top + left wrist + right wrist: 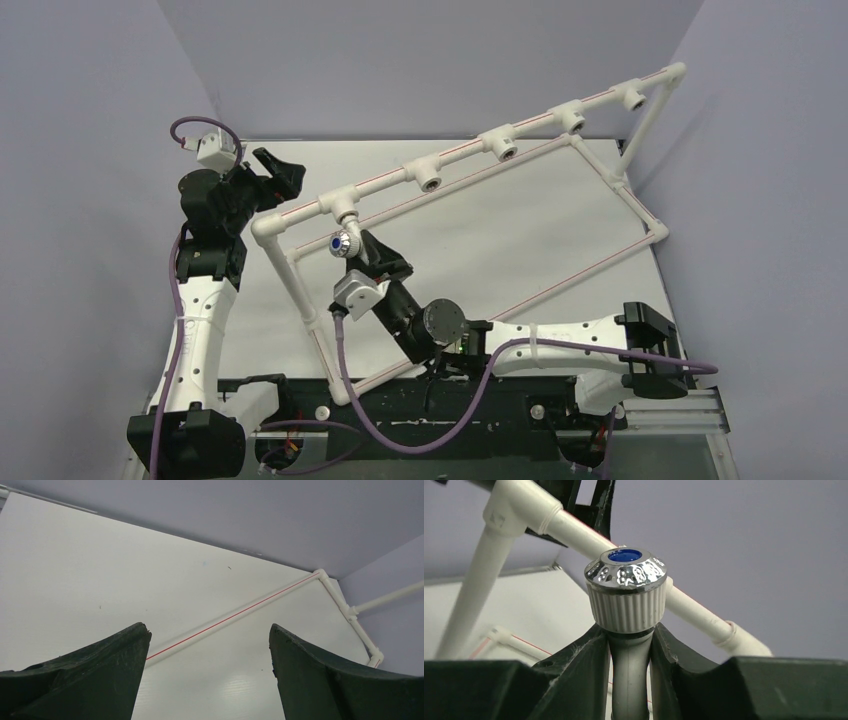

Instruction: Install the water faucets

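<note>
White plastic faucet (346, 241), its chrome knob (626, 580) blue-centred, is sitting just below the leftmost tee (347, 203) of the pipe frame's (470, 148) raised rail, at the left. Your right claw (629, 680) is clenching it right under the knob. Your left claw (210, 650) is hanging released, jaws wide apart, above the bench's (100, 570) far left.

Lower end of faucet (626, 597) cut off at bottom edge

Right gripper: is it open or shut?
The right gripper is shut on the faucet: fingers clamp its stem under the knob.
</note>
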Robot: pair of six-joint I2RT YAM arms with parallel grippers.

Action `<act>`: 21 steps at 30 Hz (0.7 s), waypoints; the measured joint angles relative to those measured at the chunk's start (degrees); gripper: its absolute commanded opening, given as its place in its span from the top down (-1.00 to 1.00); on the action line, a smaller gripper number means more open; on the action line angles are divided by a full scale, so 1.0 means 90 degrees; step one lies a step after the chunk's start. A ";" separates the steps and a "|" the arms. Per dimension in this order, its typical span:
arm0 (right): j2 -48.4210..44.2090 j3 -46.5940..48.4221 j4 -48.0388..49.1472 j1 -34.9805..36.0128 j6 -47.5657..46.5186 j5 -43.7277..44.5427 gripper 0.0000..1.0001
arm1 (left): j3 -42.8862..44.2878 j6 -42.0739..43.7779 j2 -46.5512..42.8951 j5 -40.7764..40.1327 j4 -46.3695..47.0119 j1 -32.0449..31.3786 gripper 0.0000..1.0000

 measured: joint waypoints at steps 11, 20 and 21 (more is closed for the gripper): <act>0.0000 -0.0580 0.1787 -0.0080 0.3905 0.0636 1.00 | 0.0000 0.0000 0.0000 0.0000 0.0000 0.0000 -0.73; -0.0039 -0.0831 0.2222 -0.0109 0.6484 0.1069 1.00 | 0.0000 -0.0002 0.0000 0.0002 0.0000 0.0000 -0.73; -0.0039 -0.0840 0.2229 -0.0109 0.6800 0.1124 1.00 | 0.0000 -0.0002 0.0000 0.0002 0.0002 0.0000 -0.73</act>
